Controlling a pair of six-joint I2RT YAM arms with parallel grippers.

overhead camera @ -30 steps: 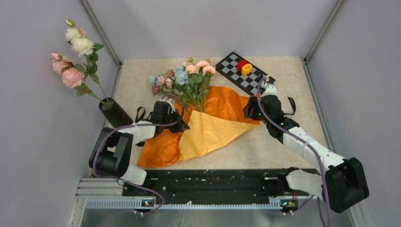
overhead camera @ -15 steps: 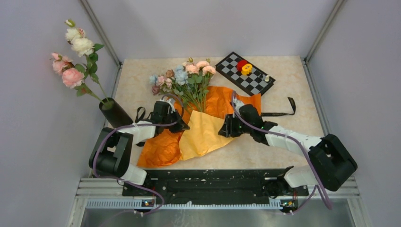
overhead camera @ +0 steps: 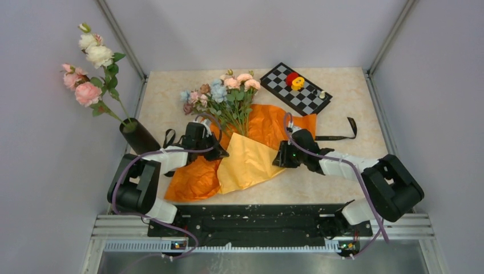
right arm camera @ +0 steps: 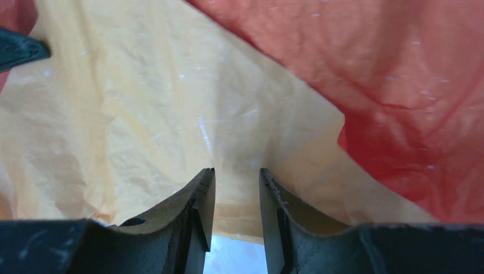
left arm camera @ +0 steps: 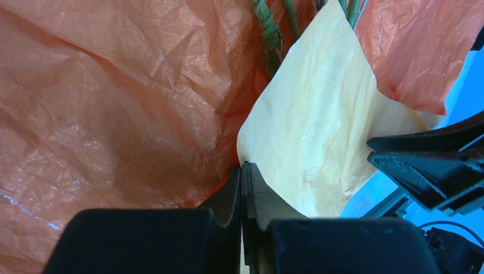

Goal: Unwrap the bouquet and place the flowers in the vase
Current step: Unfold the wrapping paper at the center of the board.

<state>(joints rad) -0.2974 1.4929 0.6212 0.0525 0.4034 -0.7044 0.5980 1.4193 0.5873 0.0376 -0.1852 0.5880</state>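
The bouquet point(overhead camera: 235, 116) lies unwrapped mid-table, its flowers point(overhead camera: 220, 91) resting on spread orange paper point(overhead camera: 194, 177), well apart from the black vase point(overhead camera: 138, 138) at the left edge. The left gripper point(left arm camera: 242, 169) is pressed closed at the paper's fold. The right gripper point(right arm camera: 237, 174) stands narrowly parted at the yellow sheet's point(right arm camera: 142, 114) edge.

Wrapping paper point(overhead camera: 251, 162) is spread flat mid-desk point(overhead camera: 165, 100), toward the near side. Flowers point(overhead camera: 222, 94) lie on it, stems pointing near, heads out past its far edge. Vase point(overhead camera: 138, 138) is at the desk's left edge, left of the paper, with long-stemmed roses point(overhead camera: 88, 91) in it leaning left. Board point(overhead camera: 297, 88) is far right, behind the paper, with small pieces on it. Ribbon point(overhead camera: 342, 132) is on the desk right of the paper, in front of the board. Left fingers point(left arm camera: 259, 194) are on the paper just left of the stems. Right fingers point(right arm camera: 197, 200) are at the paper's right edge.
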